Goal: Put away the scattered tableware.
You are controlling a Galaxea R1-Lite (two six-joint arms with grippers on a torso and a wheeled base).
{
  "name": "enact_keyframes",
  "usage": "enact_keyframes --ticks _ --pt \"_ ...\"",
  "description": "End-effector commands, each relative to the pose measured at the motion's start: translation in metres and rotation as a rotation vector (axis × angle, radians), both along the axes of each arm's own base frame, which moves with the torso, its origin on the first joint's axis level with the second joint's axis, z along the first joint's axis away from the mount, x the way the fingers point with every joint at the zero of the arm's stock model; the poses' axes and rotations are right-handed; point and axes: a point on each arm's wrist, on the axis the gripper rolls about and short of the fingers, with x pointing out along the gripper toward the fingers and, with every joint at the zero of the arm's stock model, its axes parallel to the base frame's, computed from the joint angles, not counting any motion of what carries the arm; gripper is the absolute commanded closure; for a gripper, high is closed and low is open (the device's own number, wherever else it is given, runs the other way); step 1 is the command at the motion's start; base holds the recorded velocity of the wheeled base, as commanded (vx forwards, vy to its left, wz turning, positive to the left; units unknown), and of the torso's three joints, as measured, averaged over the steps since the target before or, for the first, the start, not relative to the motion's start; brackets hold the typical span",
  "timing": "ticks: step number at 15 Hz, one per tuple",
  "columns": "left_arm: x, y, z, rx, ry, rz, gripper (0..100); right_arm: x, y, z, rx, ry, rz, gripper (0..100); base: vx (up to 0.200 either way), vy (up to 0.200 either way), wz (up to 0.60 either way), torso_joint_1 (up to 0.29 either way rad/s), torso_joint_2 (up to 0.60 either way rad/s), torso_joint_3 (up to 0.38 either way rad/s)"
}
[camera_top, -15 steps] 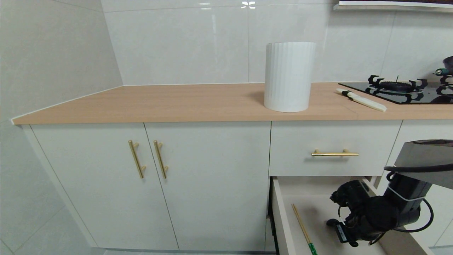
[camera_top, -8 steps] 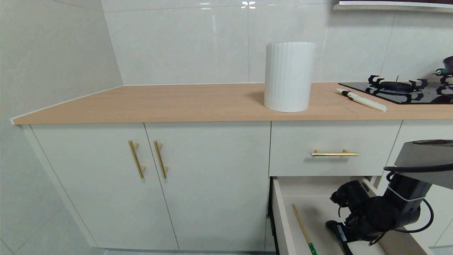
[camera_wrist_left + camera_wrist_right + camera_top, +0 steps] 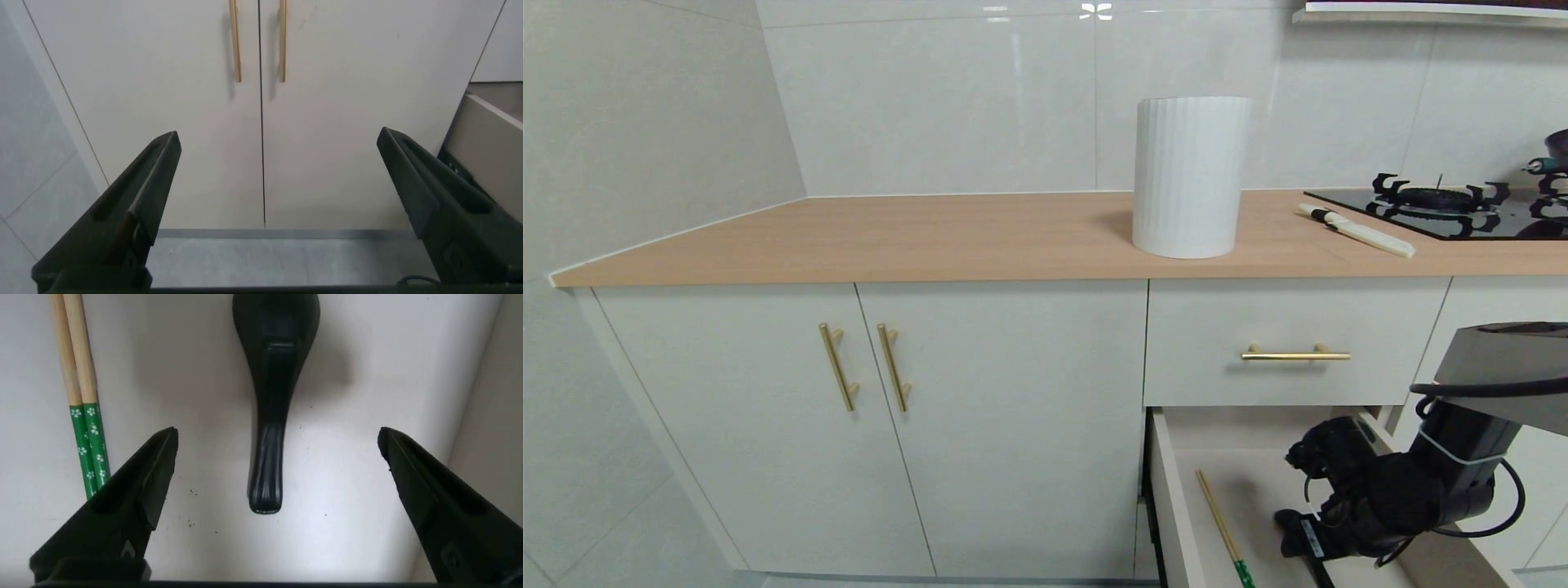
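Lying in the drawer: the black spoon (image 3: 274,392) rests flat on the pale floor of the open drawer (image 3: 1172,490), at the lower right of the head view.
Chopsticks: a wooden pair (image 3: 1223,527) with green patterned ends lies along the drawer's left wall. It is parallel to the spoon with bare floor between them, and the green ends point toward the bottom edge of the frame.
Drawer edges: the left wall runs up from the bottom edge of the head view to the cabinet front. The right wall passes just beside the right arm. A closed upper drawer with a brass handle (image 3: 1295,354) sits directly above the opening, so there is little headroom at the back.
Open room: a strip of bare floor shows on each side of the spoon, between it and the chopsticks and between it and the right wall.
Right claw: the right gripper (image 3: 275,445) is spread wide above the spoon's handle, one finger on each side, neither touching it.
Right arm pose: it is bent down into the drawer from the right edge of the head view, wrist pointing at the floor.
Left claw: the left gripper (image 3: 278,147) is spread wide and holds nothing. It faces the double cabinet doors (image 3: 261,98) low near the floor.
Counter: a white ribbed canister (image 3: 1191,175) stands right of centre. A pale utensil (image 3: 1356,229) lies between it and the stove (image 3: 1437,204) at the upper right.
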Motion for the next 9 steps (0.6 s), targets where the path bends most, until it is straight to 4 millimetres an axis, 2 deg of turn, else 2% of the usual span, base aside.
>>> enact_keyframes --ticks 1,4,6,9 --pt "0.000 0.000 0.000 0.000 -0.001 0.000 0 -0.005 -0.001 0.015 -0.003 -0.033 -0.003 0 0.000 0.000 0.00 0.000 0.00 0.000" --pt "0.000 0.000 0.000 0.000 -0.001 0.000 0 -0.018 -0.004 0.069 0.030 -0.173 -0.001 0 0.000 0.000 0.00 0.000 0.00 0.000" --pt "0.000 0.000 0.000 -0.001 -0.001 0.000 0 -0.025 -0.005 0.086 0.036 -0.220 0.003 0 0.000 0.000 0.00 0.000 0.00 0.000" --pt "0.000 0.000 0.000 0.000 -0.001 0.000 0 -0.044 -0.008 0.126 0.049 -0.337 0.012 0 0.000 0.000 0.00 0.000 0.00 0.000"
